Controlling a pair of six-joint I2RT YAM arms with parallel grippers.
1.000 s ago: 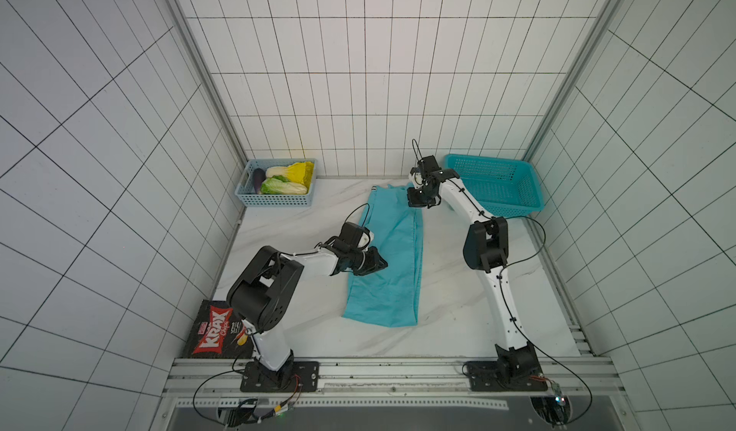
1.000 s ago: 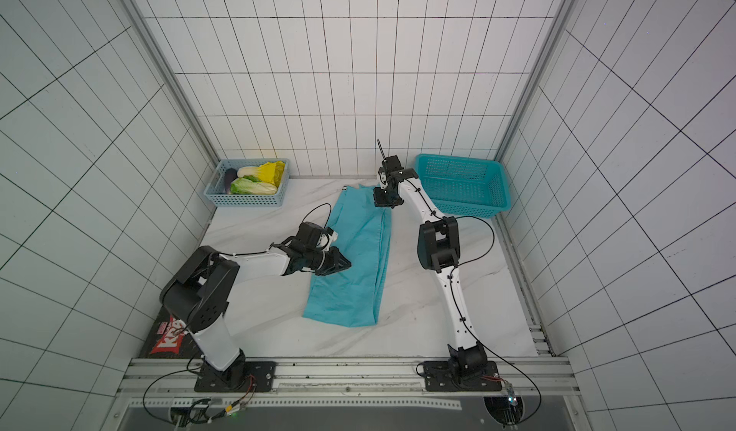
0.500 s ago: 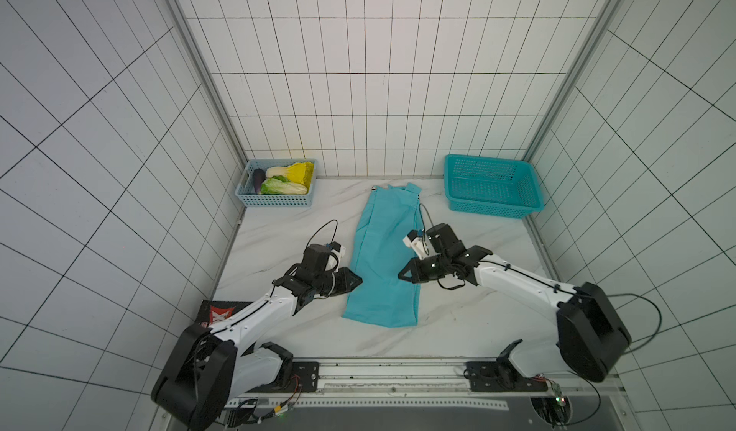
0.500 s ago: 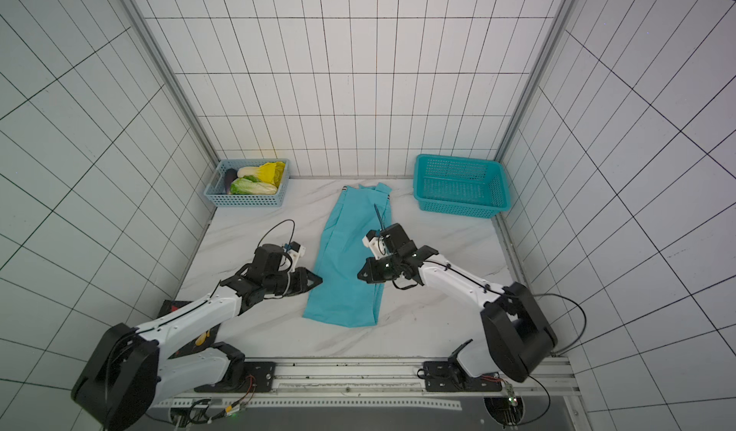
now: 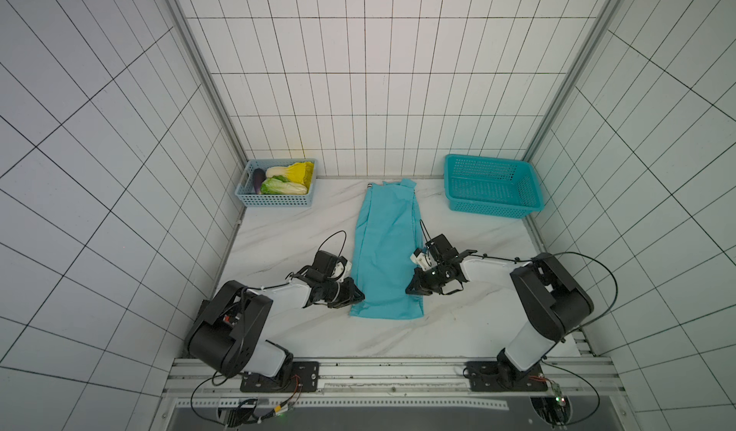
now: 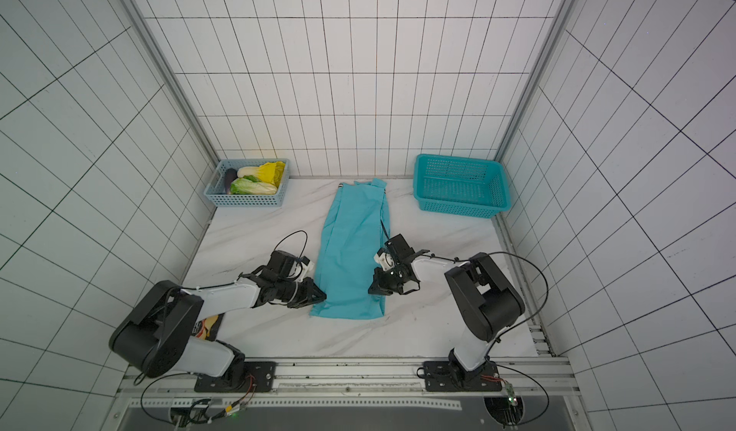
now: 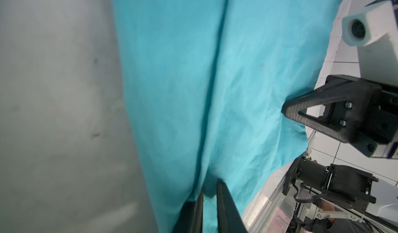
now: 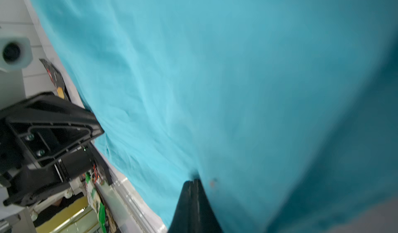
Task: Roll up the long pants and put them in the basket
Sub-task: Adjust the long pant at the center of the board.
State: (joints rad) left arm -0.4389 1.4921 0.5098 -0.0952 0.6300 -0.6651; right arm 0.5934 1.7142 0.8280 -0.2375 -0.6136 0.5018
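Two grippers met the cloth from both sides. The left gripper (image 5: 360, 294) stood slightly open at a raised fold at one long edge of the long pants (image 5: 388, 242). The right gripper (image 5: 409, 289) was squeezed tight, its tips at the opposite edge. Whether any cloth sat between those tips was too blurred to tell in the right wrist view. The legs lay stacked, so the two could not be told apart. Flat on the marble table (image 5: 278, 246), the garment ran lengthwise from the back wall toward the front rail, its far end between the blue basket (image 5: 275, 201) and the teal basket (image 5: 494, 206). Both grippers flanked its near third, just short of the straight near end.
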